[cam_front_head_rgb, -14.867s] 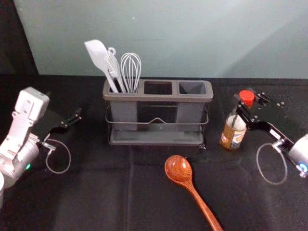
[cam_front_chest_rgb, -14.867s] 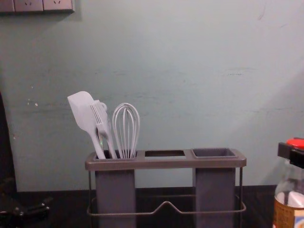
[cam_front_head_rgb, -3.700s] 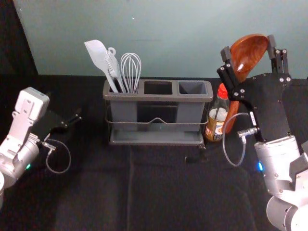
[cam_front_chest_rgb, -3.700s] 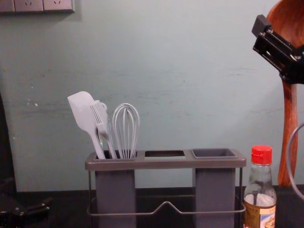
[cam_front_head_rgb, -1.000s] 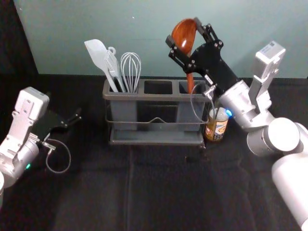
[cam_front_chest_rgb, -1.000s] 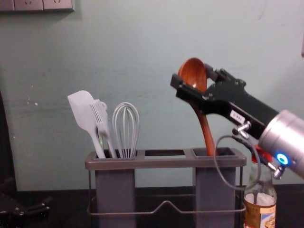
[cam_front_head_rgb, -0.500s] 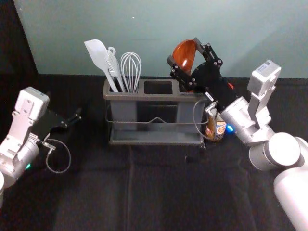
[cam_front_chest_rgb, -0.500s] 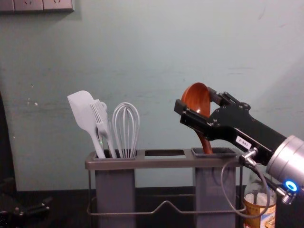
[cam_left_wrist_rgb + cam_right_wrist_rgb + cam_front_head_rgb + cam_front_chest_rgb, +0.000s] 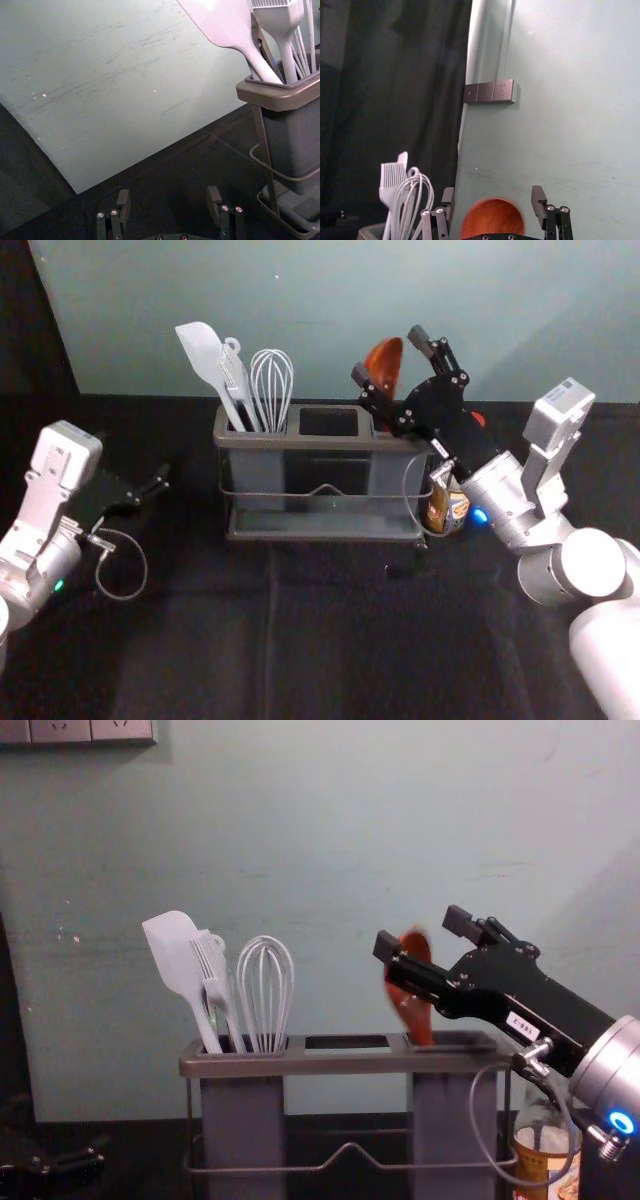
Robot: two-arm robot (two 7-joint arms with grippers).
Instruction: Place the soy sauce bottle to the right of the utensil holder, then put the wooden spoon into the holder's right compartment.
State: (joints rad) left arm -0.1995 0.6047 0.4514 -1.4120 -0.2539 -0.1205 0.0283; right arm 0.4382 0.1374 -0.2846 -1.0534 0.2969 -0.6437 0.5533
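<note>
the right gripper point(image 9: 389, 354) is at the holder's right end, reaching in above the right compartment point(image 9: 455, 1120). it is released, its two fingers spread well apart, with the bowl of the wooden spoon point(image 9: 384, 358) showing between them in the right wrist view; i cannot tell whether one finger touches the bowl. the spoon is in the utensil holder's point(image 9: 325, 535) right compartment, handle down and bowl up, standing nearly upright with a slight tilt; its outline is blurred in the chest view.

the soy sauce bottle point(image 9: 447, 507) stands upright on the dark cloth-covered tabletop point(image 9: 330, 640), just beside the holder on its right. the right arm point(image 9: 500, 490) and its thin cable loop point(image 9: 408, 510) partly cover the bottle, though a bit of its red cap point(image 9: 478, 418) peeks out past the arm.

in the holder's left compartment point(image 9: 243, 1120) are a pale spatula point(image 9: 203, 355), a brush point(image 9: 211, 965) and a whisk point(image 9: 271, 385), all heads up. the left gripper point(image 9: 160, 481) is parked to the left of the holder, apart from it, its fingers spread too. a switch panel point(image 9: 65, 731) is on the pale wall point(image 9: 330, 840) behind.
</note>
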